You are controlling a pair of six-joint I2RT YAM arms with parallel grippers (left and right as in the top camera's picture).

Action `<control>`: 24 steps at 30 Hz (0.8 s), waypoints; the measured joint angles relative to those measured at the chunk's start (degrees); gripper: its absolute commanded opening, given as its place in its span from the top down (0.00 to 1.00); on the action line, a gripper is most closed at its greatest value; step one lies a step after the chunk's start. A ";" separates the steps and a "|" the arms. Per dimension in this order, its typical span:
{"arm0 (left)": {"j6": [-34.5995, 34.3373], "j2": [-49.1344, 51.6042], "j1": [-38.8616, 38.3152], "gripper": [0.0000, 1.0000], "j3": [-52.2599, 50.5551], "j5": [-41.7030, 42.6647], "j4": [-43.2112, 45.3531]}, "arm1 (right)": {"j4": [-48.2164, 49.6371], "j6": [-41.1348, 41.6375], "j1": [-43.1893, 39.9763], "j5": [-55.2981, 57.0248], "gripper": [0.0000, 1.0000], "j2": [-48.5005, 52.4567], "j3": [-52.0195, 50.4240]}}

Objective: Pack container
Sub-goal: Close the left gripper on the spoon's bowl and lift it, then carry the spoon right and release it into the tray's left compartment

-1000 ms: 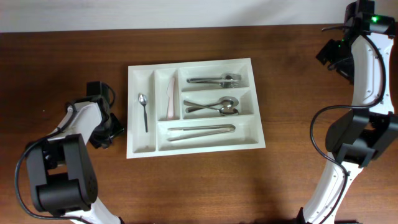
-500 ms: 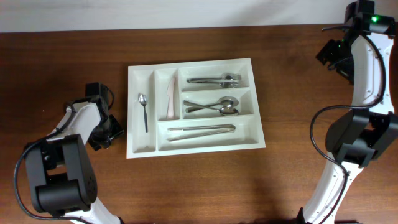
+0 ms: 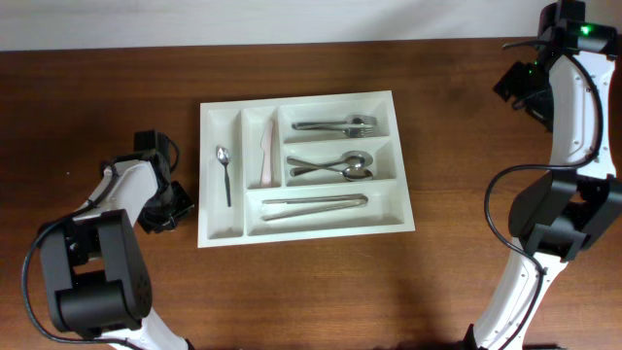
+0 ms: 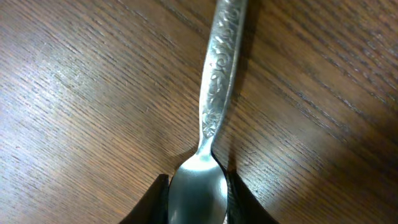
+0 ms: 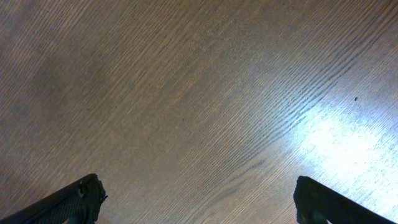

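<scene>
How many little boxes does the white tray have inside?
5 in the tray: two narrow upright slots on its left, three long slots stacked on its right. None seem hidden.

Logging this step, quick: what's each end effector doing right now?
Left end effector: closed on the bowl of a spoon.
Right end effector: open, holding nothing.

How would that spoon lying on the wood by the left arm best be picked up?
Probably from straight above, pinching the spoon across its bowl edges just below the neck: it lies flat on the table, so only its sides are free. The left gripper clamps it there.
</scene>
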 measured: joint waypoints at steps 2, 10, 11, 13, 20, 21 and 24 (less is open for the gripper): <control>0.11 0.00 0.00 0.84 0.00 0.00 0.11 | 0.00 0.00 0.00 0.00 0.01 0.00 0.00; 0.11 0.00 0.00 0.88 0.11 0.00 0.26 | 0.00 0.02 0.00 0.00 0.01 0.00 0.00; 0.17 0.04 0.00 0.89 0.31 0.00 0.15 | 0.00 -0.02 0.00 0.00 0.01 0.00 0.00; 0.35 0.44 0.00 0.89 0.96 -0.02 -0.46 | 0.00 0.00 0.00 0.00 0.01 0.00 0.00; 1.86 2.54 0.09 0.93 6.43 -0.17 -4.26 | -0.02 0.00 0.00 0.00 0.01 0.00 0.00; 2.05 2.60 0.11 0.93 7.54 -0.17 -4.87 | 0.02 0.00 0.00 0.00 0.01 0.00 0.00; 2.58 2.60 0.11 0.96 11.80 -0.17 -7.30 | 0.00 0.02 0.00 -0.02 0.01 0.00 0.00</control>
